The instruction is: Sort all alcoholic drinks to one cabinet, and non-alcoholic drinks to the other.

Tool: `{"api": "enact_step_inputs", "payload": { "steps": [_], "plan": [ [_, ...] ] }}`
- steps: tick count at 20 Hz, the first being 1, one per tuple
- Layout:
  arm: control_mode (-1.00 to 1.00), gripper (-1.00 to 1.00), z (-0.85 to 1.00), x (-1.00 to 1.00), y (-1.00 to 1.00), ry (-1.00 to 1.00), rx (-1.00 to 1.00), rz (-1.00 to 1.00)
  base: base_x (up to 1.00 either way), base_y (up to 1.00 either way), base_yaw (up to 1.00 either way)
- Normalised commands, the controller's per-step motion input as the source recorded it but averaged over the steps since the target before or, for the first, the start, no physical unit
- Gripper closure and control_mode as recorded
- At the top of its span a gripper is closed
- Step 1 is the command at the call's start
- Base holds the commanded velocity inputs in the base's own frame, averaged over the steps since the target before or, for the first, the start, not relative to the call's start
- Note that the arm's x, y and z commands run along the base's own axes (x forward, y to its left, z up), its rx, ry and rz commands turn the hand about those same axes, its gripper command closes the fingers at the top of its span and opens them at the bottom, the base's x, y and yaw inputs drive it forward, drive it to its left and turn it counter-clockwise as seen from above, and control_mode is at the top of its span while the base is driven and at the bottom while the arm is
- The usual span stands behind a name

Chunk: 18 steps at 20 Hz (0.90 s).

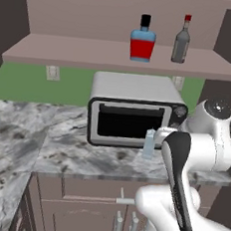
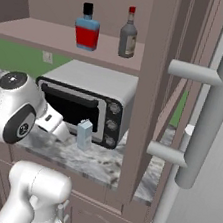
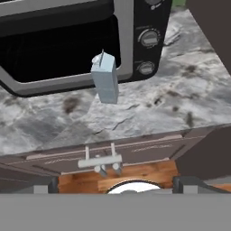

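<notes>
Fingers (image 3: pixel 48 185) spread wide and empty, the pale-blue container (image 3: pixel 105 78) standing upright well beyond them on the counter (image 3: pixel 180 103).

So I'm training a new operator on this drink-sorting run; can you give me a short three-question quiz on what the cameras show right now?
1. True or false: the red-filled bottle and the grey glass bottle stand on the same cabinet shelf.
2. Where is the pale-blue container? A) on the shelf, B) on the counter in front of the toaster oven, C) inside the oven.
3. Fill in: the gripper's jaws are ____, holding nothing.

Key: 1 true; 2 B; 3 open.
</notes>
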Motion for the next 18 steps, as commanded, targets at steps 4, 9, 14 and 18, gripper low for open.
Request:
{"api": "enact_step_inputs", "payload": {
  "steps": [4, 9, 14, 18],
  "plan": [
    [-1.0, -1.0, -0.37, 0.48, -0.01, -0.01, -0.03, 0.0, 0.0, 0.0, 0.0],
    [-1.0, -1.0, -0.28, 0.37, 0.0, -0.03, -0.02, 0.0, 0.0, 0.0, 0.0],
    [-1.0, -1.0, -0.25, 0.16, -0.15, -0.1, 0.0, 0.0, 0.0, 0.0, 0.0],
    [-1.0, -1.0, -0.2, 0.24, -0.14, -0.09, 0.0, 0.0, 0.0, 0.0, 0.0]
  ]
}}
